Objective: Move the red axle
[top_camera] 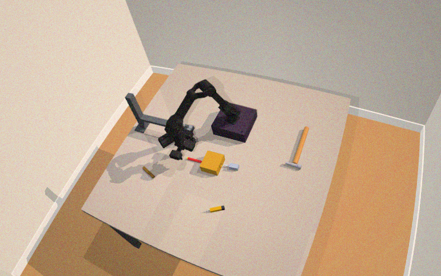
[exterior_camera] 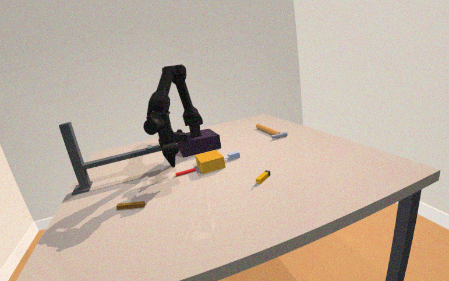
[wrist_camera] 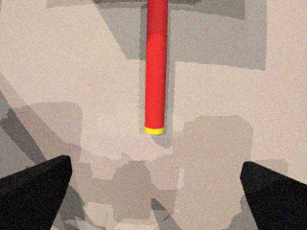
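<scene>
One red axle, fingers wide apart

The axle [top_camera: 194, 160] [exterior_camera: 185, 172] [wrist_camera: 155, 72] pokes out of one side of the yellow beam [top_camera: 212, 162] [exterior_camera: 210, 161], its yellow tip toward the arm [top_camera: 184, 107] [exterior_camera: 165, 81]. The fingers [top_camera: 178, 156] [exterior_camera: 173, 165] stand spread near that tip, with nothing between them. Opposite, a pale blue block [top_camera: 233, 166] [exterior_camera: 233, 155] sits beside the beam. Behind the arm reaches the grey bracket [top_camera: 153, 120] [exterior_camera: 121, 157]. Farther out on the worktop [top_camera: 266, 205] [exterior_camera: 306, 181] lie a brown bar [top_camera: 149, 172] [exterior_camera: 130, 205], a yellow knife [top_camera: 217, 208] [exterior_camera: 262, 176] and a hammer [top_camera: 301, 145] [exterior_camera: 268, 129].
</scene>
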You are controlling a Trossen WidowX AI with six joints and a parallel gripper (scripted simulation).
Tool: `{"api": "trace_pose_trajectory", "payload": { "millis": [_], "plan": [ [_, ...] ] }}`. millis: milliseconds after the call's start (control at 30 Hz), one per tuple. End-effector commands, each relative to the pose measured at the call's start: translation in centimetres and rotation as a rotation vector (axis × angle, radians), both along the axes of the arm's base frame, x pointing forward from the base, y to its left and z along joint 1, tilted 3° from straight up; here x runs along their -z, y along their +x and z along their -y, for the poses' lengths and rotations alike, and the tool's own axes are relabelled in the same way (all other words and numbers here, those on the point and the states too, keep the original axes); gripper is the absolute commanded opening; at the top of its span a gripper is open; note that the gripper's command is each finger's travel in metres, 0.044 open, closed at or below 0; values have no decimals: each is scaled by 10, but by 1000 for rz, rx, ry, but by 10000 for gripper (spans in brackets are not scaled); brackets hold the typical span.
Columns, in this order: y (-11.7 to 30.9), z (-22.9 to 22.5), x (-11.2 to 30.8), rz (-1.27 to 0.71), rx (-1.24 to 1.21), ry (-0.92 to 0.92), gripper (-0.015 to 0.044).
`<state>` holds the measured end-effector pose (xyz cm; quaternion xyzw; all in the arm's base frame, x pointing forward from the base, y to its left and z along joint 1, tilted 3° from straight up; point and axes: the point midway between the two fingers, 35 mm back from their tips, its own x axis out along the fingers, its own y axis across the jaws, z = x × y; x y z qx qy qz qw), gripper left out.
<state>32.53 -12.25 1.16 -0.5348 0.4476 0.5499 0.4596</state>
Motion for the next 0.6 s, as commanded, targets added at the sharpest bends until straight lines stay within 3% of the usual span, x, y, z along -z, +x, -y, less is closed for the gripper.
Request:
{"api": "trace_pose_trajectory", "payload": {
  "millis": [0,100,567],
  "plan": [
    [-4,-23,-4,-8,-12,2,440],
    [-10,-46,-8,-9,-21,4,440],
    [-8,-46,7,-9,-21,4,440]
  ]
}}
